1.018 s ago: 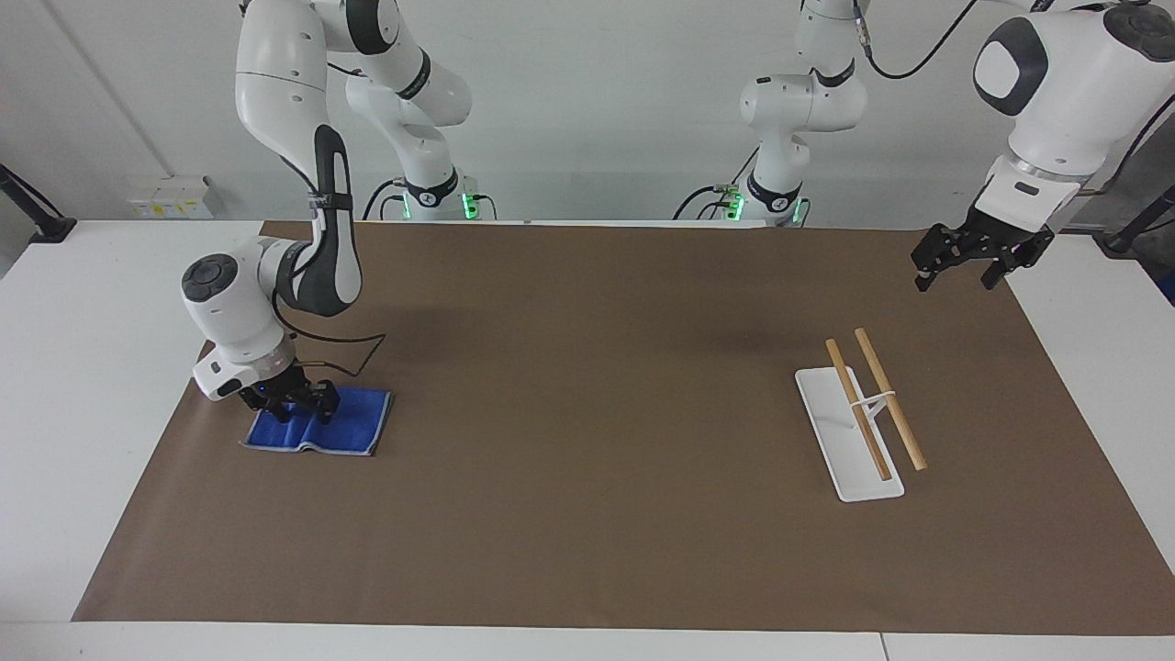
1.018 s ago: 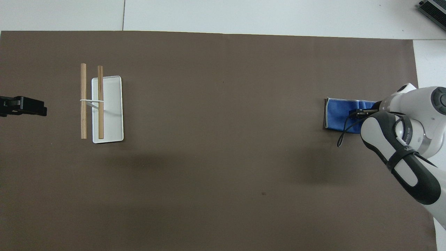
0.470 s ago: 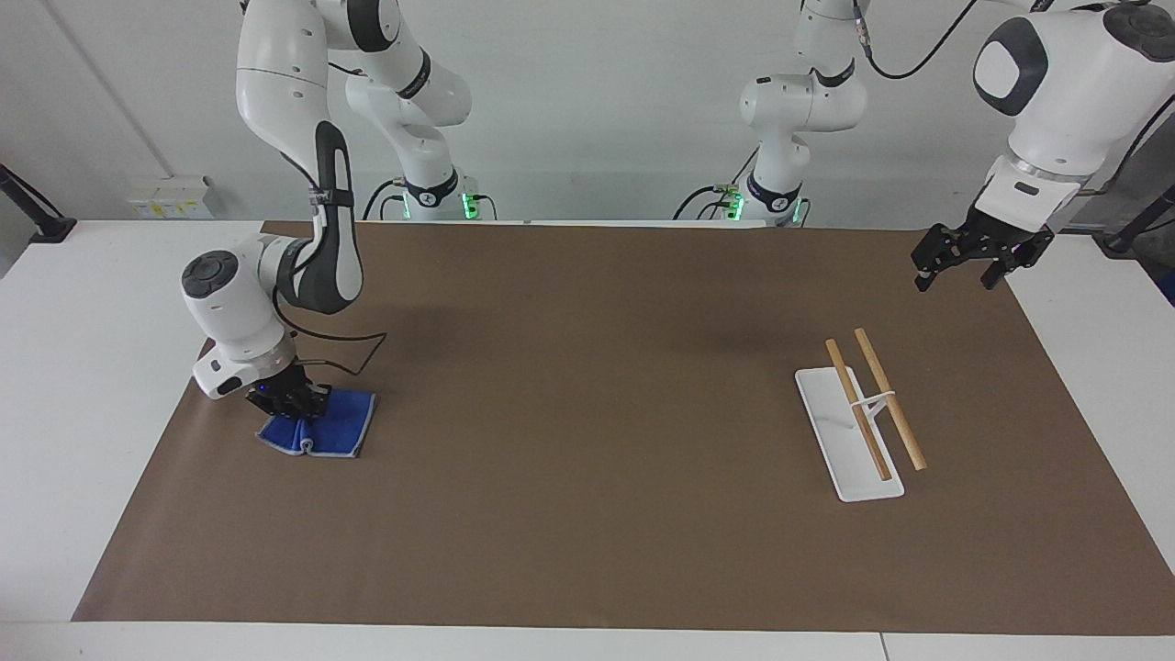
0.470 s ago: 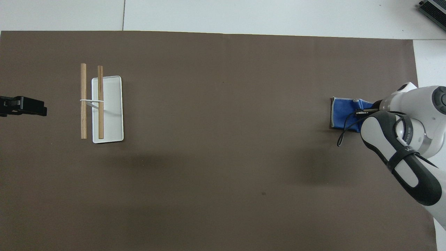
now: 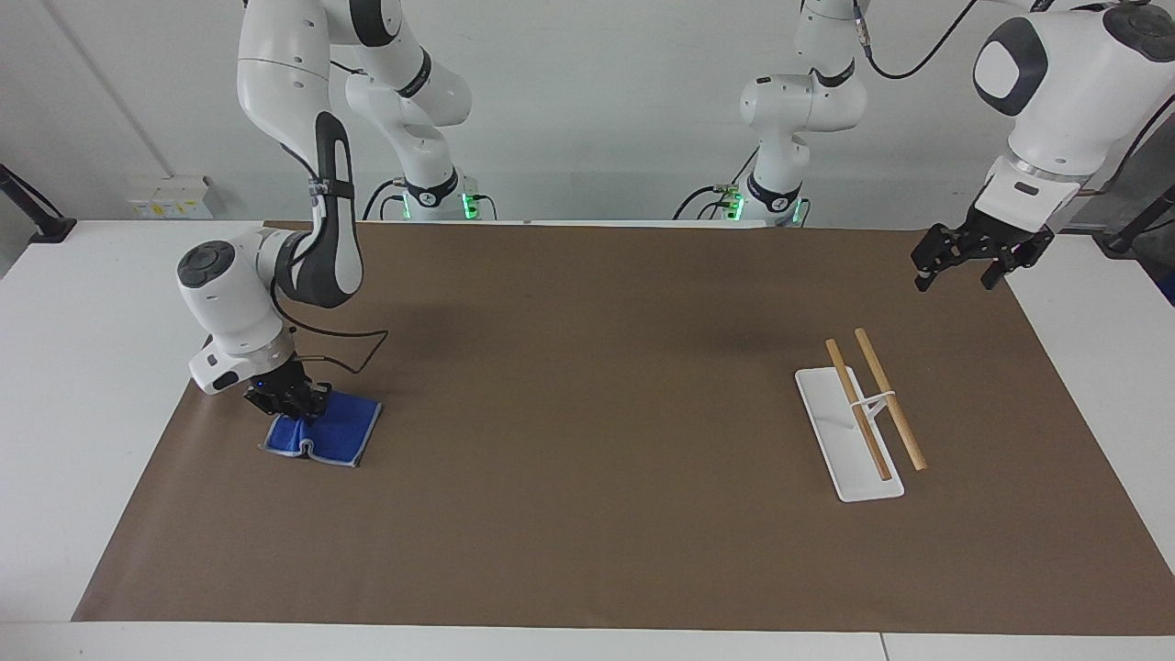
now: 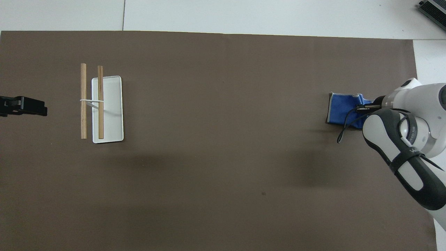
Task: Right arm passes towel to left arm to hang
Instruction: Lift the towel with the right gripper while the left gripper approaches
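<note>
The right gripper (image 5: pixel 292 398) is clenched on the bunched towel (image 5: pixel 327 436) at the right arm's end of the bench (image 5: pixel 587 514); the left gripper (image 5: pixel 956 267) waits released above the mat's edge.

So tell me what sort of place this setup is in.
Most likely a robotics lab. Two white arms stand at a table under a brown mat, the right gripper down on a blue towel, the left gripper waiting above the mat's edge near a wooden-bar rack, bare walls around.

White table (image 5: pixel 55 386), brown mat (image 5: pixel 587 413) on it, carrying white rack (image 5: pixel 849 431), blue towel (image 5: pixel 335 436)
</note>
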`<act>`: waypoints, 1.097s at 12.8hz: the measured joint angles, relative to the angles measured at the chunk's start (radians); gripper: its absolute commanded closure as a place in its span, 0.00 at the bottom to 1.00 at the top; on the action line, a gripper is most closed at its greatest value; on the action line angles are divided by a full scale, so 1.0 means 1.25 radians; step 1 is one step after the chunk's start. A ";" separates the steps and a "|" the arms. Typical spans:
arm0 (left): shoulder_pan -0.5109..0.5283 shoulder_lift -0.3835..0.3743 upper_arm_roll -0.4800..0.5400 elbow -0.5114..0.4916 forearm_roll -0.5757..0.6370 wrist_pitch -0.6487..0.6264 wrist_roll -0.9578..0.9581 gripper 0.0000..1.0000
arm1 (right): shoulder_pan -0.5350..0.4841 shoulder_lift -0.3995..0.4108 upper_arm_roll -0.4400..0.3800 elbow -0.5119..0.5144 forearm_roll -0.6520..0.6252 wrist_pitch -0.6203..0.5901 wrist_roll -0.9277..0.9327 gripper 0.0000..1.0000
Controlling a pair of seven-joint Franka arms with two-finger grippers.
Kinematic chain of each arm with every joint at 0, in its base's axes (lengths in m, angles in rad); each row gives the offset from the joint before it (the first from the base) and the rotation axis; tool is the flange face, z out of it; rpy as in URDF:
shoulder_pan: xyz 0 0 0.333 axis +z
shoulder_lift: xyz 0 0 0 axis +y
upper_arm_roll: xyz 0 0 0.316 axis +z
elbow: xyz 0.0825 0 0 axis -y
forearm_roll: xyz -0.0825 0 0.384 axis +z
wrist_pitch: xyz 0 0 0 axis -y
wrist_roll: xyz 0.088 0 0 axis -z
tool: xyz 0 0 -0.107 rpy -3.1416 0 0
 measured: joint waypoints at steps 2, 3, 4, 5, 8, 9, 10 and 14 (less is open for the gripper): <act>-0.012 0.000 -0.004 0.000 0.000 -0.002 0.000 0.00 | 0.010 -0.037 0.015 0.001 0.027 -0.036 0.000 1.00; -0.015 0.000 -0.004 0.000 0.000 -0.002 0.000 0.00 | 0.017 -0.053 0.018 0.001 0.056 -0.049 0.000 1.00; -0.017 -0.001 -0.004 0.000 0.000 -0.002 0.000 0.00 | 0.028 -0.068 0.020 0.001 0.090 -0.062 0.001 1.00; -0.018 -0.003 -0.004 0.000 0.000 -0.002 0.000 0.00 | 0.040 -0.083 0.021 0.001 0.119 -0.079 0.011 1.00; -0.021 -0.010 -0.007 -0.012 -0.016 -0.003 0.000 0.00 | 0.085 -0.122 0.025 0.001 0.178 -0.120 0.077 1.00; -0.021 -0.015 -0.007 -0.026 -0.032 -0.003 0.000 0.00 | 0.108 -0.135 0.026 0.002 0.192 -0.122 0.105 1.00; -0.021 -0.022 -0.007 -0.040 -0.041 -0.003 -0.003 0.00 | 0.131 -0.149 0.028 0.002 0.206 -0.123 0.135 1.00; -0.022 -0.038 -0.012 -0.077 -0.172 0.035 -0.151 0.00 | 0.221 -0.213 0.031 0.003 0.259 -0.147 0.274 1.00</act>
